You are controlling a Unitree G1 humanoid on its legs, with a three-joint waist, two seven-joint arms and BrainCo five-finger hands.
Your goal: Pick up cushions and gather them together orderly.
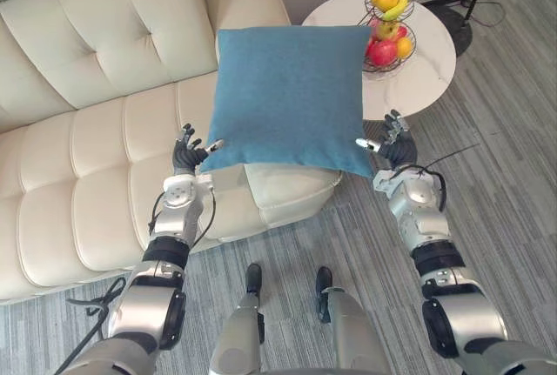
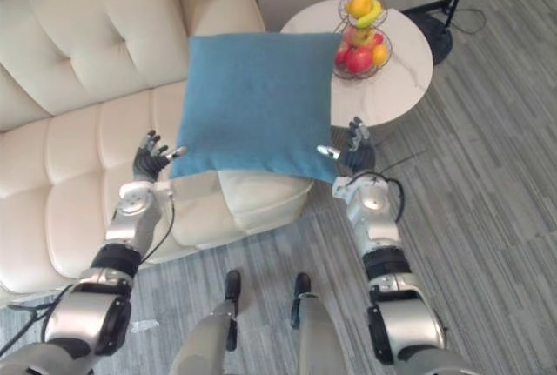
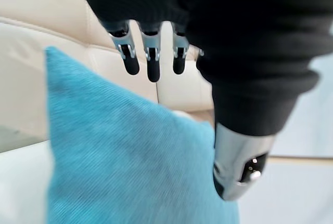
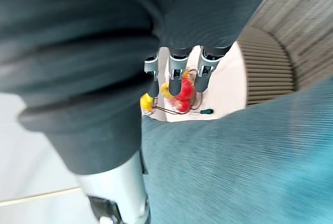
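Note:
A square blue cushion lies on the right arm of the cream sofa, between my two hands. My left hand is beside its lower left corner and my right hand beside its lower right corner. Both hands are open, fingers straight and spread, thumbs pointing in at the fabric. In the left wrist view the cushion lies just past the straight fingers. The right wrist view has the blue fabric beside my right hand's fingers.
A round white side table stands right of the sofa, close behind my right hand, with a two-tier wire fruit basket on it. A black lamp base sits on the grey plank floor beyond the table.

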